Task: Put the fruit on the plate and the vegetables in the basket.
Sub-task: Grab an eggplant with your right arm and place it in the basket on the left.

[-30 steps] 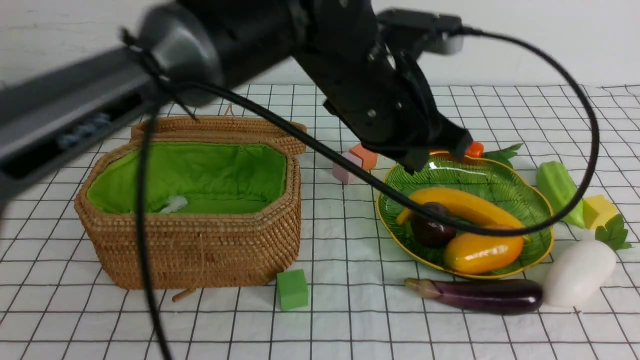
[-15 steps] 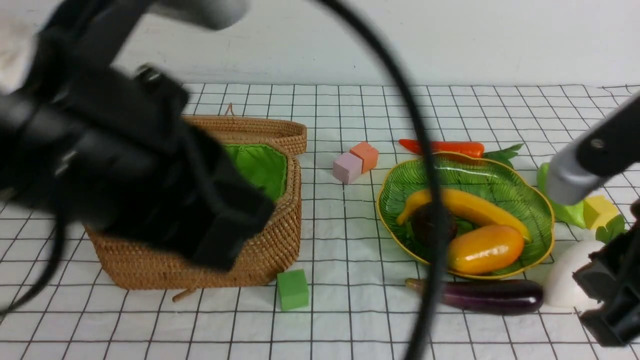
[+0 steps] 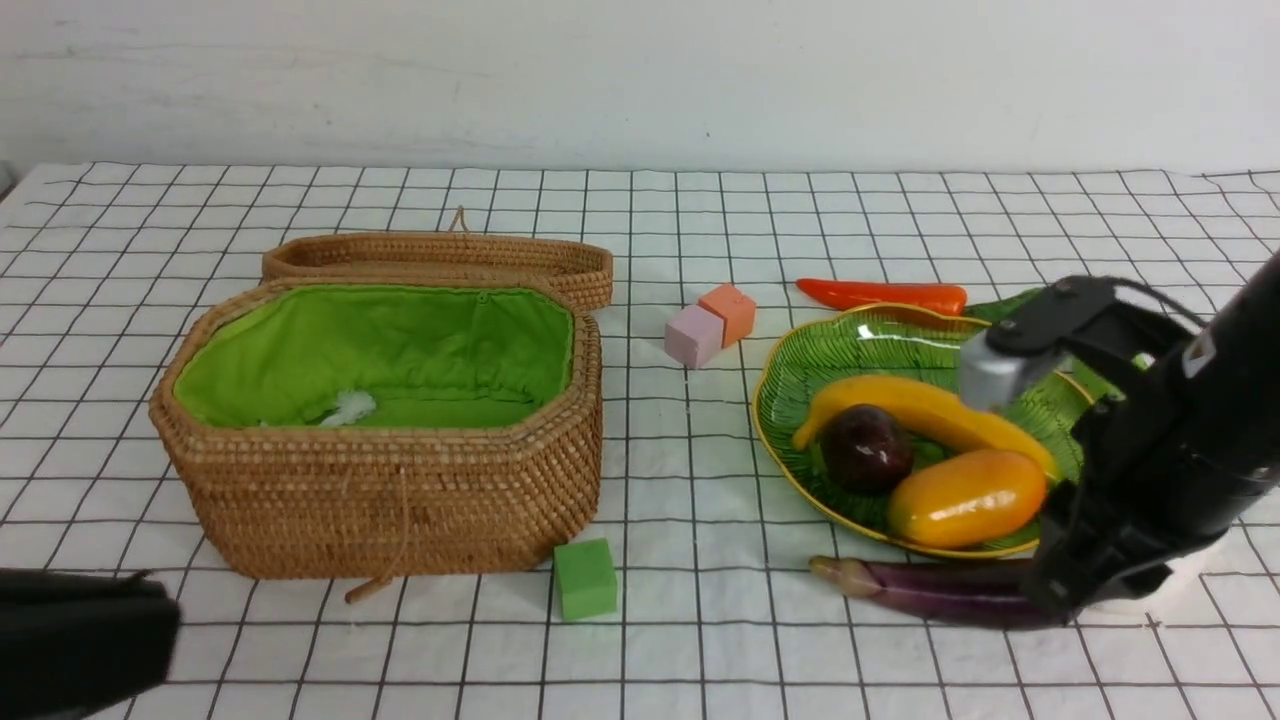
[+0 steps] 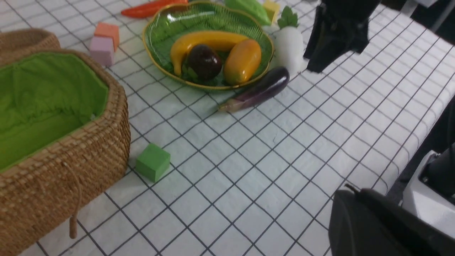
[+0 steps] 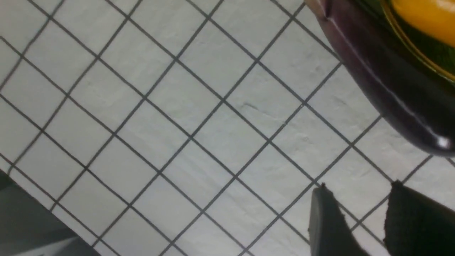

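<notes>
The banana (image 3: 930, 410), mangosteen (image 3: 865, 448) and mango (image 3: 965, 497) lie on the green plate (image 3: 800, 370). In front of the plate lies the eggplant (image 3: 930, 592), with the carrot (image 3: 880, 295) behind it. The radish (image 4: 289, 49) and gourd (image 4: 249, 7) sit to the plate's right, mostly hidden by my right arm in the front view. The open basket (image 3: 380, 500) stands at the left. My right gripper (image 5: 359, 188) hangs open and empty well above the cloth by the eggplant's (image 5: 384, 89) thick end. My left gripper (image 4: 355, 193) is shut and empty near the front edge.
The basket's lid (image 3: 440, 255) lies open behind it, and a small white scrap (image 3: 350, 407) rests on the lining. Pink (image 3: 693, 336) and orange (image 3: 730, 310) cubes sit between basket and plate. A green cube (image 3: 585, 578) is in front of the basket, a yellow cube (image 4: 272, 5) by the gourd.
My left arm has pulled back from over the plate, past the basket, to the front left corner. My right arm has come in from the right and dropped beside the eggplant.
</notes>
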Robot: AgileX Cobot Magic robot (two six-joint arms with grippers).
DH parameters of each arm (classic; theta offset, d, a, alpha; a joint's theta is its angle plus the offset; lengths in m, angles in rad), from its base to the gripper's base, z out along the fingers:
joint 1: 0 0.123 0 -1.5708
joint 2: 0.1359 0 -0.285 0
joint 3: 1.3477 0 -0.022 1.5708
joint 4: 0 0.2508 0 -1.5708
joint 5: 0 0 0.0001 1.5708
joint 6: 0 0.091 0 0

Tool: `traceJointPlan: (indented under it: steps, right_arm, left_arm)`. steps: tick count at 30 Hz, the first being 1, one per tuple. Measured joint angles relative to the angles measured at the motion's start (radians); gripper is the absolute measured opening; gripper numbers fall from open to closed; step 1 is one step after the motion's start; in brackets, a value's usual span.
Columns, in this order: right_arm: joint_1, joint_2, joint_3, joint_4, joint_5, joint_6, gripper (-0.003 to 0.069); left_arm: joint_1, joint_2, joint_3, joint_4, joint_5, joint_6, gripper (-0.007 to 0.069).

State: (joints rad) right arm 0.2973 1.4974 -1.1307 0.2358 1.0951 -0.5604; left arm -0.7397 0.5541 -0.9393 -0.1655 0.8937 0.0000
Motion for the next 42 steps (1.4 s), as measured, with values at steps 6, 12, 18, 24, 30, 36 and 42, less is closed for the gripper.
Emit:
traceJointPlan:
  steps: [6, 12, 18, 24, 30, 36, 42]
  right_arm:
    - [0.0, 0.122, 0.0, -0.042, -0.084, -0.137, 0.0416]
    - [0.0, 0.188, 0.0, -0.094, -0.165, -0.211, 0.0509]
    - [0.0, 0.24, 0.0, -0.175, -0.205, -0.218, 0.052]
    - [-0.001, 0.247, -0.003, -0.145, -0.2, -0.221, 0.0521]
    - [0.013, 0.246, -0.01, -0.101, -0.131, -0.221, 0.0521]
    - [0.126, 0.243, -0.004, -0.122, -0.036, -0.213, 0.0521]
    - [0.202, 0.211, -0.002, -0.205, -0.031, -0.159, 0.0521]
  left_arm:
    - [0.0, -0.022, 0.0, 0.001, -0.003, 0.0, -0.0013]
    - [0.0, -0.022, 0.001, 0.001, -0.002, 0.0, -0.0013]
    - [0.0, -0.022, 0.001, 0.001, 0.001, 0.0, -0.0013]
    - [0.0, -0.022, 0.001, 0.001, 0.001, 0.0, -0.0013]
    - [0.0, -0.022, 0.001, 0.001, 0.007, 0.0, -0.0013]
    - [0.0, -0.022, 0.001, 0.001, 0.029, 0.0, -0.0013]
    - [0.0, -0.022, 0.001, 0.001, 0.033, 0.0, -0.0013]
